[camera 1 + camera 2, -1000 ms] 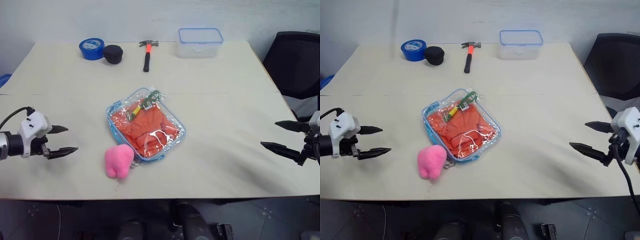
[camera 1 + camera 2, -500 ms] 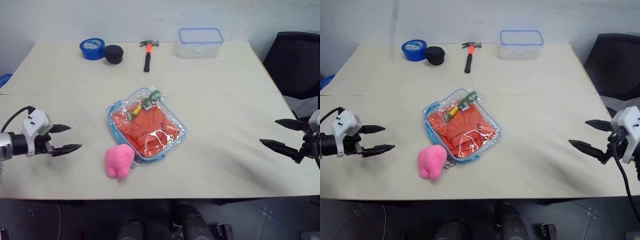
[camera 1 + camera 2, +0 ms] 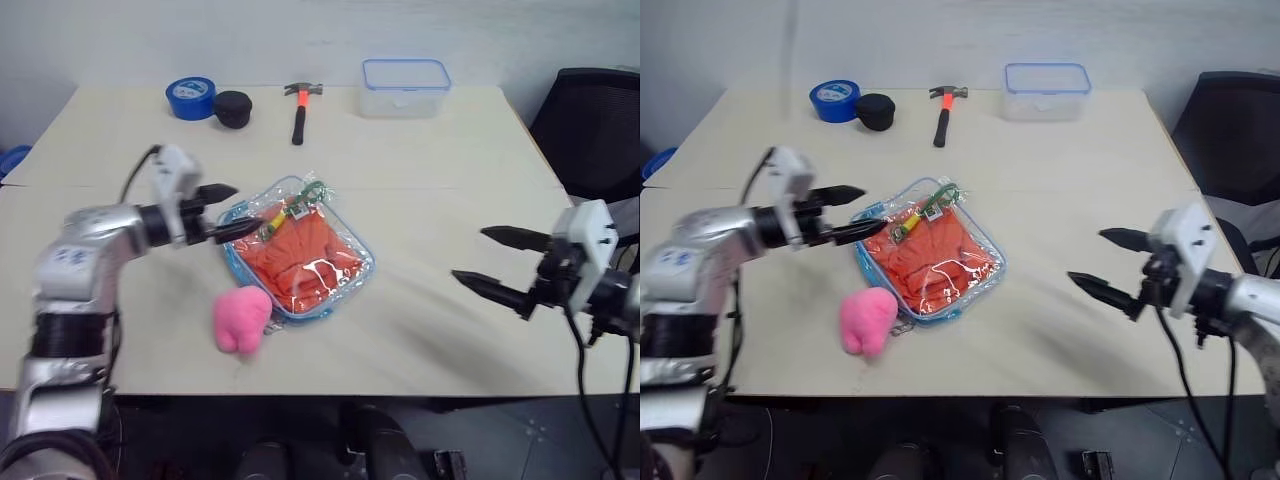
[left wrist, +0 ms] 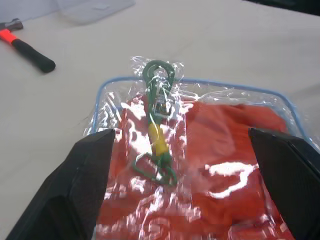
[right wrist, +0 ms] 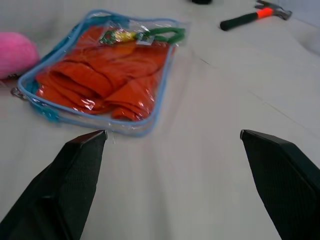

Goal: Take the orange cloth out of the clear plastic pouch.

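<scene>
Item: clear plastic pouch (image 3: 297, 257), orange cloth (image 3: 300, 255) inside, mid-tabletop (image 3: 450, 170). My left gripper (image 3: 232, 210), wide open, empty, nearest at its corner; right gripper (image 3: 492, 261) open, well apart.

Left gripper (image 3: 232, 208) swung in to clear plastic pouch (image 3: 296, 249) edge; right gripper (image 3: 488, 259) moved inward.

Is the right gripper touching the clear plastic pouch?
Apart. The left eye view shows bare table between the open right gripper and the clear plastic pouch.
</scene>
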`<state>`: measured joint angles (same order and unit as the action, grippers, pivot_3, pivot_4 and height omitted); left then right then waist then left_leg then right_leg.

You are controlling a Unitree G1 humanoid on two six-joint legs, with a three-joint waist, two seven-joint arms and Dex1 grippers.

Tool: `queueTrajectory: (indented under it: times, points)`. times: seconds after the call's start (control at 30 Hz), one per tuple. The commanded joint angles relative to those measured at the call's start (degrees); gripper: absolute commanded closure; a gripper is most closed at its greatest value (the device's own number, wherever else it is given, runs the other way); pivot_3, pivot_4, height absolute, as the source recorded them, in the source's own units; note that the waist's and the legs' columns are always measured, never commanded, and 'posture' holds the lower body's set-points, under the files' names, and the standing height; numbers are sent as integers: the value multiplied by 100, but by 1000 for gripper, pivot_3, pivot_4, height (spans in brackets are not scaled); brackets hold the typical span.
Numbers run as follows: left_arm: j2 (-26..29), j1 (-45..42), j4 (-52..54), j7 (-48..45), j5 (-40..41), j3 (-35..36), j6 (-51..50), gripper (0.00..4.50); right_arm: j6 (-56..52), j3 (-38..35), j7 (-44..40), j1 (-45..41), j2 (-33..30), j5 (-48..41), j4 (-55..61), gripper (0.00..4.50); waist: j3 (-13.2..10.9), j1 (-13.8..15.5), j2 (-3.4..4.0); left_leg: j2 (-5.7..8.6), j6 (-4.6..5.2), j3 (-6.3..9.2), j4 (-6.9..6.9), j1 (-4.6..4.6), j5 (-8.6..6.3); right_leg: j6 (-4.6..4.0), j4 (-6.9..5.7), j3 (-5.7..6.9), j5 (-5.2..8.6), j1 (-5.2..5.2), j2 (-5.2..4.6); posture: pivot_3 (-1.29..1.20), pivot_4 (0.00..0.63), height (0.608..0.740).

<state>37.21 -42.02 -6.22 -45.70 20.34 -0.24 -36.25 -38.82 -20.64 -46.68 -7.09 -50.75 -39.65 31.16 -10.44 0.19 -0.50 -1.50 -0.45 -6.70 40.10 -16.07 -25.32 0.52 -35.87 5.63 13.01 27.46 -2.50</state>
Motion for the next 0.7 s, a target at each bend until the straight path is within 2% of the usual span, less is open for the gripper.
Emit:
queueTrajectory:
  times: [0.03, 0.2, 0.3, 0.33, 0.4, 0.7]
  points:
    - [-411, -434, -683, 335, -672, -540, 435, 21, -111, 240, 363, -271, 168, -177, 484, 0, 0, -15, 0, -1, 0, 1, -1, -3, 0, 0, 2, 1, 0, 2, 3, 0, 150, 740]
    - [-970, -894, -1931, 631, -1411, -1025, 1181, 21, -234, 435, 664, -492, 308, -263, 695, 0, 0, -18, -3, -3, -1, -1, 0, -6, 0, -1, 3, 4, 0, 5, 6, 0, 150, 740]
    - [-1196, -1132, -2563, 867, -1673, -1061, 1456, 21, -258, 380, 738, -424, 298, -312, 808, 0, 0, -1, -3, -3, 0, 0, 1, -6, 0, -1, 3, 6, 0, 4, 4, 0, 150, 740]
    - [-1233, -1170, -2705, 898, -1719, -1037, 1547, 408, -252, 332, 753, -349, 294, -310, 842, 0, 0, 3, -4, -3, 0, 1, 1, -6, 1, -1, 3, 7, 0, 3, 3, 0, 150, 740]
    - [-1280, -1202, -2864, 881, -1760, -989, 1675, 764, -237, 276, 786, -248, 288, -301, 881, 0, 1, 10, -5, -3, 0, 3, 1, -6, 1, -1, 4, 9, 0, 2, 1, 0, 150, 740]
    - [-1319, -1103, -2636, 857, -1664, -701, 1608, 3610, -129, 377, 803, -149, 249, -231, 876, 0, 1, 12, -6, -5, 1, 3, 1, -6, 1, -1, 4, 12, 0, 2, -3, 0, 150, 740]
